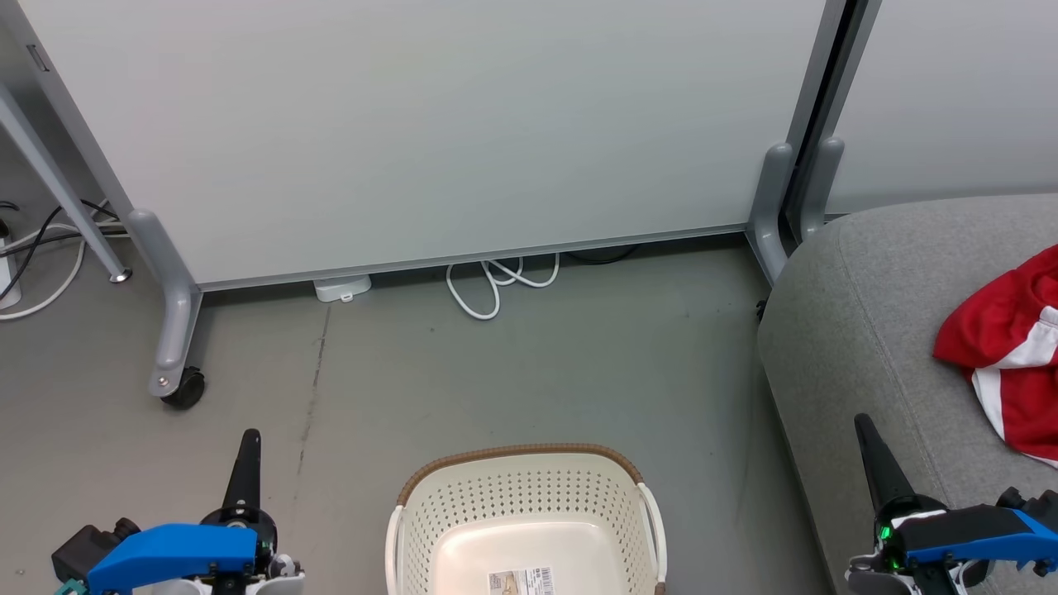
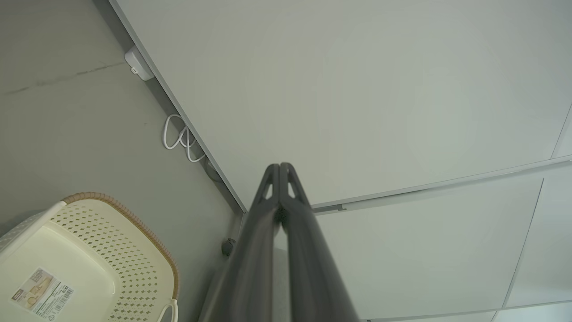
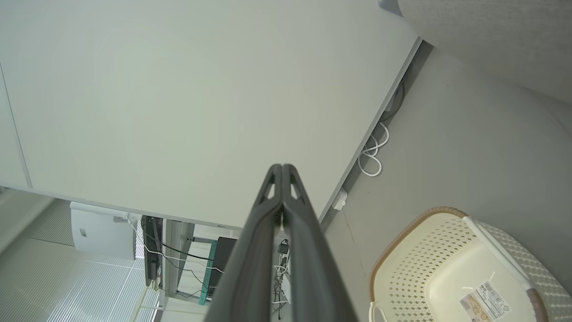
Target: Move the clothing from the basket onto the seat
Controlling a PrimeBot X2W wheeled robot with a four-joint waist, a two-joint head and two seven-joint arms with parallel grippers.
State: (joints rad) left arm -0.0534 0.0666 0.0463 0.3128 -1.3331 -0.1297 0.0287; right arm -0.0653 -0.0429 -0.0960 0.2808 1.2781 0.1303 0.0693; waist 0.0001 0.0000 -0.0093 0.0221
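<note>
Head view. The basket (image 1: 521,451), cream with a brown rim, stands on the grey floor (image 1: 579,364) at bottom centre. Its bare bottom shows a barcode sticker (image 1: 521,581). The seat (image 1: 860,330), a grey sofa, lies to the basket's right, with a strip of floor between them. The clothing (image 1: 1012,355), red with white trim, lies crumpled on top of the seat at the right edge of the view, partly cut off by the frame.

The left fingers (image 1: 246,471) rise at lower left over the floor, pressed together and holding nothing. The right fingers (image 1: 878,467) rise at lower right over the seat's front edge. They are also pressed together and empty, and are apart from the clothing.

Pale panels (image 1: 430,124) on grey legs stand behind, one leg on a castor (image 1: 183,388). A white cable (image 1: 496,285) loops on the floor under the panel's lower edge.

Left wrist view. The fingers (image 2: 272,210) meet tip to tip against the panel, with the basket (image 2: 134,223) at lower left.

Right wrist view. The fingers (image 3: 292,210) meet tip to tip, with the basket (image 3: 411,268) at lower right and a corner of the seat (image 3: 491,36) at upper right.
</note>
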